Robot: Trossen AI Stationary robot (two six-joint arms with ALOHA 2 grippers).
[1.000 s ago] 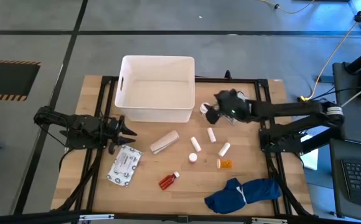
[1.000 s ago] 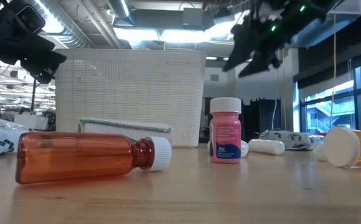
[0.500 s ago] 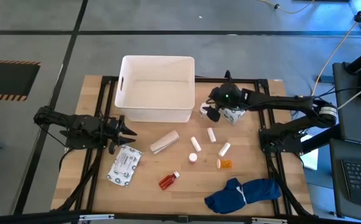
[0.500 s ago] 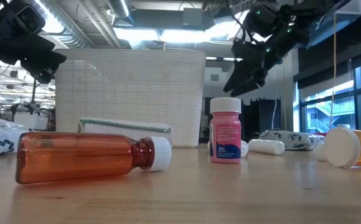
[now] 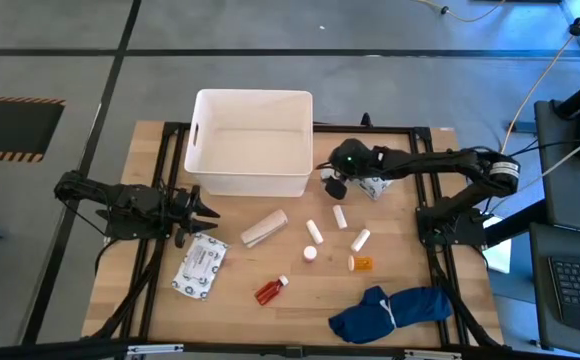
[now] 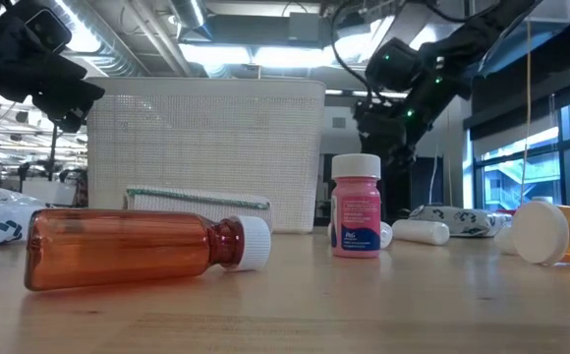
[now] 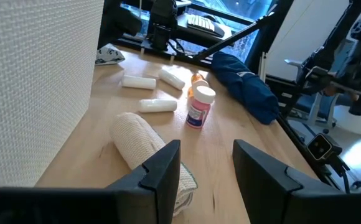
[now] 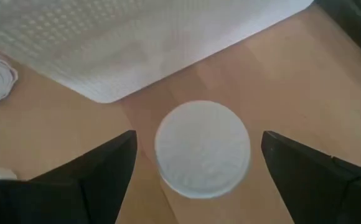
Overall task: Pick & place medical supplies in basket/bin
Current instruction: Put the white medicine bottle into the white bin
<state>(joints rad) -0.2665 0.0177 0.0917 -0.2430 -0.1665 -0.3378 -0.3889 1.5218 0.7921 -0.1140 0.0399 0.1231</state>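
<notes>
The white tub (image 5: pixel 250 145) stands at the table's far middle. My right gripper (image 5: pixel 336 182) is open and points down over a small white round-topped thing (image 8: pixel 202 149) standing by the tub's near right corner; its fingers stand on either side of the top, apart from it. My left gripper (image 5: pixel 205 212) waits open near the table's left, in front of the tub. On the table lie a tan bandage roll (image 5: pixel 265 228), white cylinders (image 5: pixel 314 232), a white-capped vial (image 5: pixel 310 253), an orange bottle (image 5: pixel 362 263), a red bottle (image 5: pixel 270 290) and a printed packet (image 5: pixel 200 268).
A second printed packet (image 5: pixel 375 186) lies under my right arm. A dark blue cloth bundle (image 5: pixel 390 310) lies at the near right. In the low view the red bottle (image 6: pixel 133 248) lies on its side and the vial (image 6: pixel 356 206) stands upright. Bare wood shows at the near left.
My right gripper has come down and a little toward the table's left, tipping to point down over the white round-topped thing by the tub's corner. It has stayed open.
</notes>
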